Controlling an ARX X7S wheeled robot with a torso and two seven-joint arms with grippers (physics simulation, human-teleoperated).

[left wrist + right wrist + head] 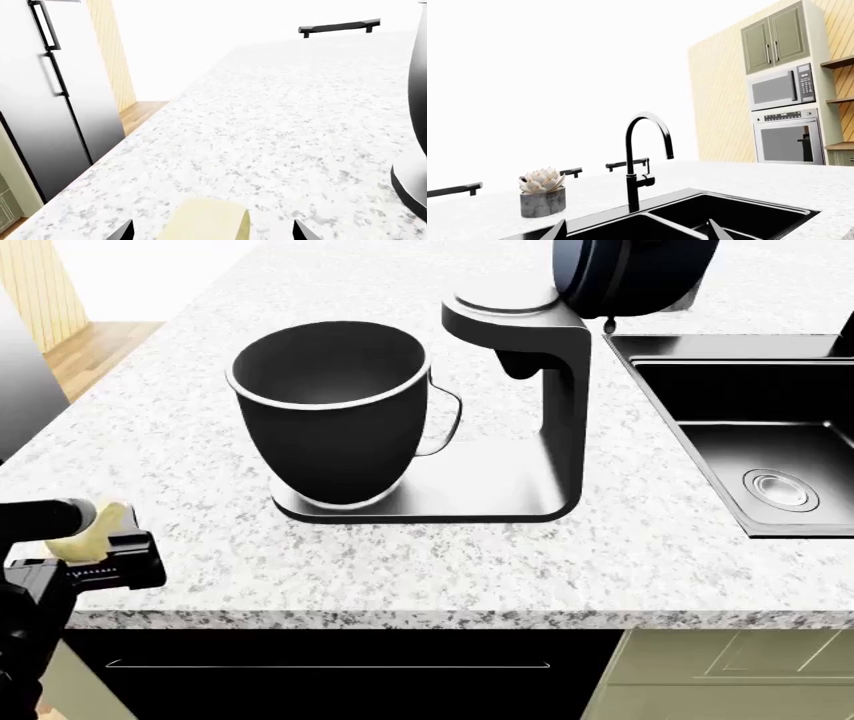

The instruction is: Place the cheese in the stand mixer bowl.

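The cheese [96, 528] sits at the desk's [400, 560] near-left corner, about 8 o'clock from the stand mixer bowl [334, 420] in the head view. The left end effector [212, 231] is spread open around it, not clenched yet — close squarely, lift high over the rim. Only the left wrist shows that gap. The right end effector [637, 231], released, faces the sink [720, 215] and faucet [640, 160].
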